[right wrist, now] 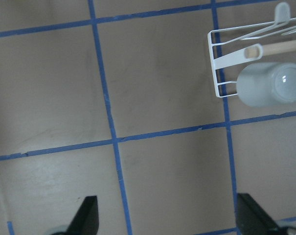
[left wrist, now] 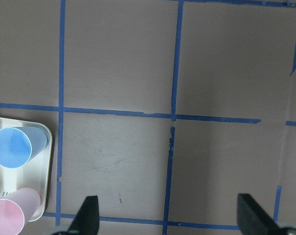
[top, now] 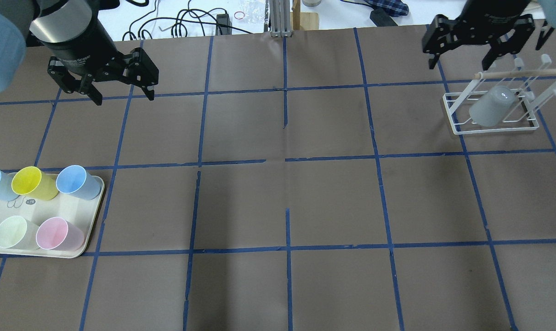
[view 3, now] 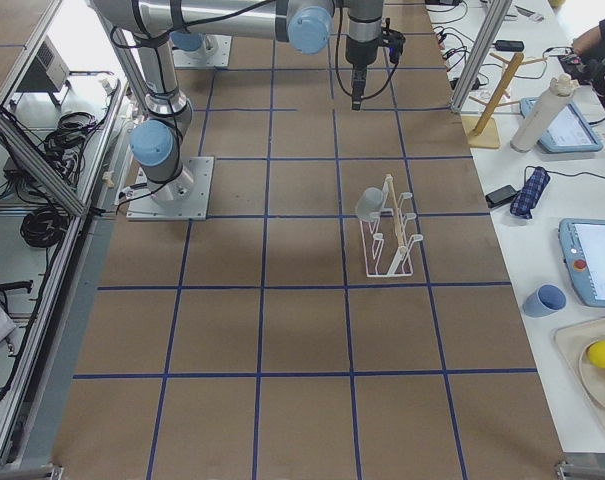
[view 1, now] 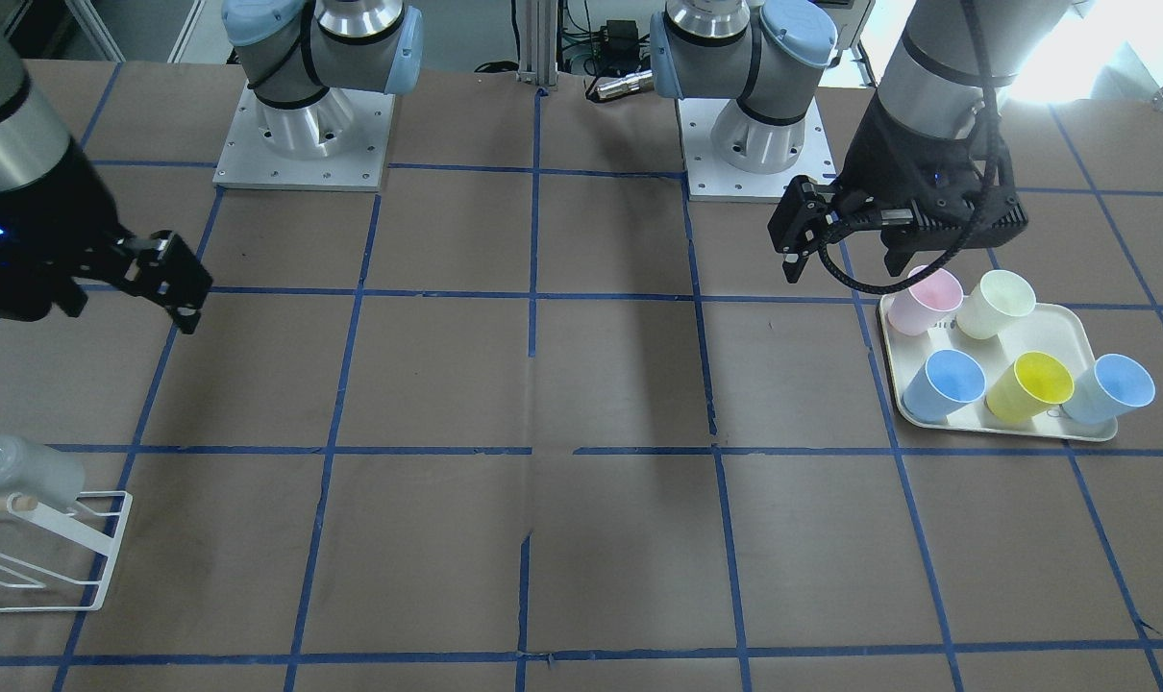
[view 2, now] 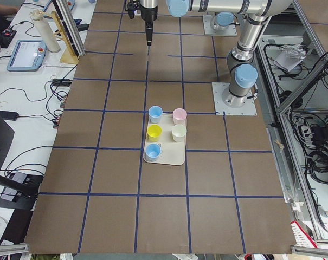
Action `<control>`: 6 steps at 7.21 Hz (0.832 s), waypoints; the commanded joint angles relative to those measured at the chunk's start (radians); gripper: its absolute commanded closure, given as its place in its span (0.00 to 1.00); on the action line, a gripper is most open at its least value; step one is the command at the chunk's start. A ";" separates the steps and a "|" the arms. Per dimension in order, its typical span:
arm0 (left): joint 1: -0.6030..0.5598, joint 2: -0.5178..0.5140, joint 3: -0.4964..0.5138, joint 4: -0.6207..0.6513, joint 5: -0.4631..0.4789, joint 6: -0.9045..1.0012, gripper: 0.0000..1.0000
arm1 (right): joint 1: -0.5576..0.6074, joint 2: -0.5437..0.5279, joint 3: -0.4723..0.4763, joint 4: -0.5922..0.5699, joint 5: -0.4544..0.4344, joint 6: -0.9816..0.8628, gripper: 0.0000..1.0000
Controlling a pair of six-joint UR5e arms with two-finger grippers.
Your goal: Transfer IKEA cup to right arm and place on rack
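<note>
The pale grey IKEA cup point(top: 491, 108) hangs upside down on a prong of the white wire rack point(top: 489, 128) at the far right of the table. It also shows in the front view point(view 1: 19, 469) and the right wrist view point(right wrist: 270, 84). My right gripper point(top: 459, 62) is open and empty, above the table just behind and to the left of the rack, clear of the cup. My left gripper point(top: 124, 95) is open and empty over the far left of the table, beyond the tray.
A cream tray point(top: 53, 209) at the near left holds two light blue cups point(top: 78, 181), a yellow cup point(top: 32, 183), a pale yellow-green cup point(top: 14, 232) and a pink cup point(top: 57, 233). Blue tape lines grid the brown table.
</note>
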 commanded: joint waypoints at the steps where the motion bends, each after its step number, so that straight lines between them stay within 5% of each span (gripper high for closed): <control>1: 0.000 0.005 -0.001 -0.007 0.006 0.000 0.00 | 0.124 -0.014 -0.008 0.068 0.027 0.071 0.00; 3: -0.001 0.005 -0.003 -0.005 0.006 0.000 0.00 | 0.129 -0.061 -0.009 0.108 0.116 0.051 0.00; 6: -0.001 0.021 -0.047 0.012 0.001 0.000 0.00 | 0.125 -0.072 -0.005 0.174 0.105 0.035 0.00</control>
